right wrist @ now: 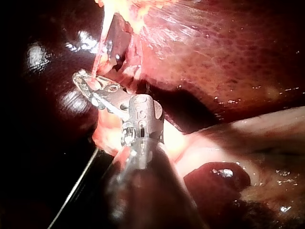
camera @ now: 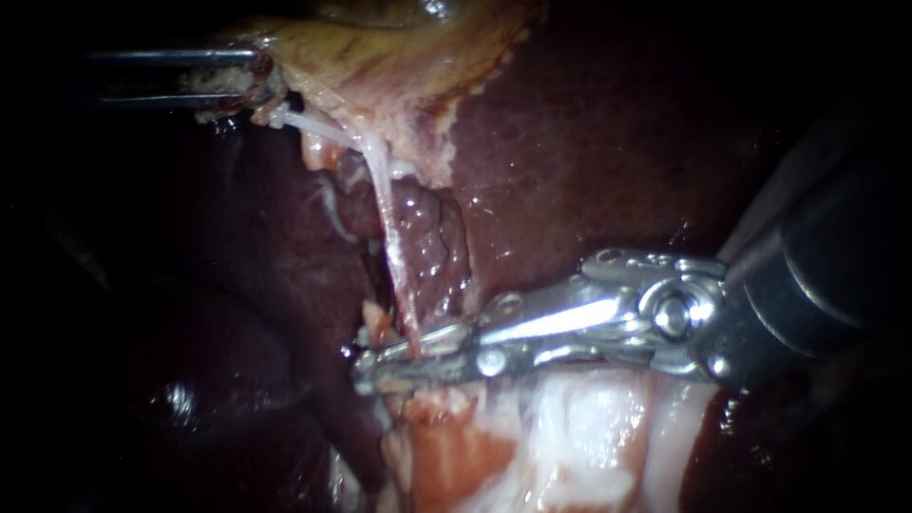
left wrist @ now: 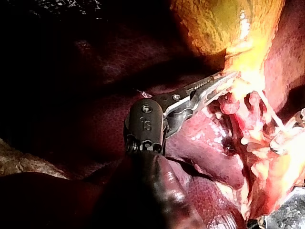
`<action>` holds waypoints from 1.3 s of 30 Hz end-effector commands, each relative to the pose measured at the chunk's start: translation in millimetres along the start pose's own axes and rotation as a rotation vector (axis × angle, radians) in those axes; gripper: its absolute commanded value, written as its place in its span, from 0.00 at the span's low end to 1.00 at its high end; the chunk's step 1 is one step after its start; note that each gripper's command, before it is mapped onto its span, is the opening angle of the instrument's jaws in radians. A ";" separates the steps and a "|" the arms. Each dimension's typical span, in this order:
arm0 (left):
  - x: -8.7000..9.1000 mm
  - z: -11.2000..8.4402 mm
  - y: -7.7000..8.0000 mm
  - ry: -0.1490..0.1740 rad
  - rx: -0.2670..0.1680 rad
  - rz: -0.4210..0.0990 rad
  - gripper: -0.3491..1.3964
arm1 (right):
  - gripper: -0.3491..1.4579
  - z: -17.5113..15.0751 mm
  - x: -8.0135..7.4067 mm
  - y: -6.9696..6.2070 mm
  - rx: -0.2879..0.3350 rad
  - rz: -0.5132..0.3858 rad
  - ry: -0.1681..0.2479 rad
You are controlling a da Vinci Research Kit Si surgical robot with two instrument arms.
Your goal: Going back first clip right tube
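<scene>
A thin pale tube (camera: 385, 209) runs taut from the gallbladder (camera: 380, 57) down to the raw tissue below. My right instrument (camera: 375, 370) comes in from the right. Its long metal jaws lie across the tube's lower end, one on each side, with a narrow gap between them. In the right wrist view the same jaws (right wrist: 86, 81) sit at the foot of the tube (right wrist: 102, 43). I cannot make out a clip on the tube. My left instrument (camera: 256, 90) is at the upper left, shut on the gallbladder's edge and holding it up; its jaws (left wrist: 224, 81) bite the yellow tissue.
Dark red liver (camera: 589, 142) fills the right and upper part of the view. Pale, fatty dissected tissue (camera: 570, 427) lies under the right instrument's shaft. A second short stump of tissue (camera: 378, 323) stands just left of the tube's lower end.
</scene>
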 end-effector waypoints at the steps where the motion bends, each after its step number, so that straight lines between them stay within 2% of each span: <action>1: 0.0 0.0 0.0 0.000 0.000 0.000 0.00 | 0.00 0.1 0.0 0.1 -0.001 0.000 0.001; 3: 0.0 0.0 0.0 0.000 0.000 0.000 0.00 | 0.00 0.1 0.0 0.1 -0.001 0.000 0.001; 4: 0.0 0.0 0.0 0.000 0.000 0.000 0.00 | 0.05 0.3 0.0 0.1 -0.004 0.001 0.003; 5: 0.0 0.0 0.0 0.000 0.000 0.000 0.00 | 0.14 0.5 0.0 0.2 -0.001 0.006 0.008; 7: 0.0 0.0 0.0 0.000 0.000 0.000 0.00 | 0.37 1.3 0.1 0.5 0.001 -0.047 0.013; 8: 0.0 0.0 0.0 0.000 0.000 0.000 0.00 | 0.45 1.8 0.1 0.8 -0.002 -0.047 0.014; 9: 0.0 0.0 0.0 0.000 0.000 0.000 0.00 | 0.46 2.2 0.1 1.0 -0.004 -0.048 0.015; 13: 0.0 0.0 0.0 0.000 0.000 0.000 0.00 | 0.47 3.0 -0.9 2.0 -0.007 -0.138 0.018; 17: 0.0 0.0 0.0 0.000 0.000 0.000 0.00 | 0.47 3.0 -2.2 3.1 -0.086 -0.238 0.046; 23: 0.0 0.0 0.0 0.000 0.000 0.000 0.00 | 0.47 1.3 -3.1 4.3 -0.127 -0.352 0.061; 30: -0.1 -0.1 0.0 -0.001 -0.001 0.001 0.00 | 0.47 -2.7 -3.6 3.5 -0.087 -0.501 0.038; 39: -0.1 -0.1 -0.2 0.000 -0.001 0.001 0.00 | 0.47 -9.4 -2.6 2.7 -0.108 -0.583 0.049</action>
